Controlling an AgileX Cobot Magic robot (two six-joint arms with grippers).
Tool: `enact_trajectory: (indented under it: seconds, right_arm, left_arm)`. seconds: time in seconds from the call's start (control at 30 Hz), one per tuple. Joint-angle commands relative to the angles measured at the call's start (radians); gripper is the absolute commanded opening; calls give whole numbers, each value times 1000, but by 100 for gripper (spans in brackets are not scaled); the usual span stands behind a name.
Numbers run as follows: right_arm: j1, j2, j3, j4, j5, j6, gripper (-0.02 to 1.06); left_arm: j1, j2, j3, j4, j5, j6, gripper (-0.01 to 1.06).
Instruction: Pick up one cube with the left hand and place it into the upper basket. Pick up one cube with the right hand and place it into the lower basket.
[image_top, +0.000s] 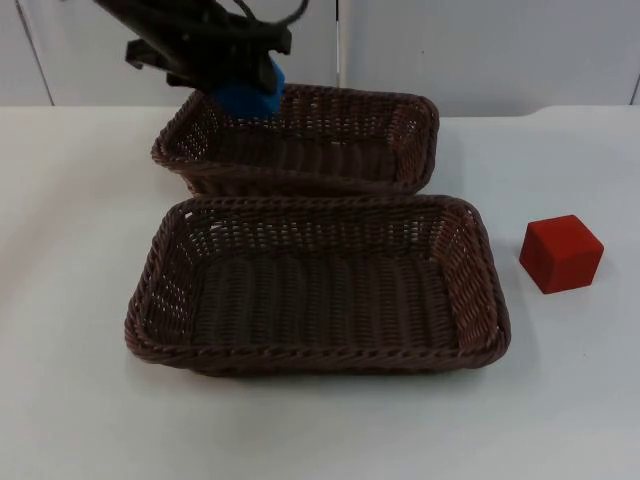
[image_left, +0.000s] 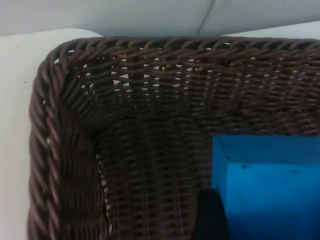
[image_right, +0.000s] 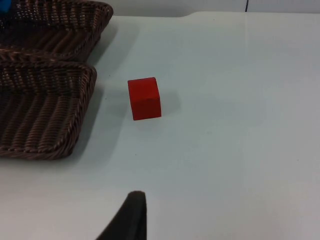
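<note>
Risk lies mostly with the release: the left gripper (image_top: 240, 75) pinches the bright blue cube (image_top: 250, 97) above the far-left corner of the upper dark brown woven wicker basket (image_top: 400, 140), and if the fingers part while the cube hangs this close to the rim, it could clip the plaited edge and tip out onto the white table top (image_top: 80, 200). The left wrist view shows the cube over the woven floor just inside that corner (a black fingertip (image_left: 210, 215) presses against its side), so a small move inward looks prudent.

The solid red cube (image_right: 144, 98) sits on the table well ahead of the right gripper, which waits; its fingers are spread. It lies just beside the lower dark brown wicker basket (image_top: 480, 300), apart from it.
</note>
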Motion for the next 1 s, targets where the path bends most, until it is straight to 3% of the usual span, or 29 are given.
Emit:
enact_trajectory:
  seconds: [0.0, 0.33, 0.4, 0.5, 0.53, 0.6, 0.67, 0.8, 0.97]
  right_arm:
    - [-2, -1, 1, -2, -3, -9, 105]
    - [-2, -1, 1, -2, -3, -9, 105]
    - [-2, -1, 1, -2, -3, -9, 105]
    - [-2, -1, 1, -2, -3, -9, 105]
    - [-2, -1, 1, -2, -3, -9, 105]
    - [-2, -1, 1, -2, -3, -9, 105]
    - [-2, -1, 1, -2, -3, -9, 105]
    - [-2, -1, 1, 0, -3, -9, 105]
    - [-2, -1, 1, 0, -3, -9, 105]
  left_arm:
    - [-17, 54, -57, -18, 10, 7, 0]
    - [-58, 119, -77, -7, -10, 56, 0]
    - [-65, 130, -77, -7, -10, 56, 9]
    - [-68, 136, -77, -9, 5, 56, 37]
    - [-68, 136, -77, -9, 5, 56, 37]
    - [-70, 140, -77, -19, 9, 56, 59]
    - [-70, 140, -77, -27, 20, 56, 74]
    - [-70, 137, -77, -29, 29, 56, 84]
    - [-70, 112, -77, -37, 52, 56, 85]
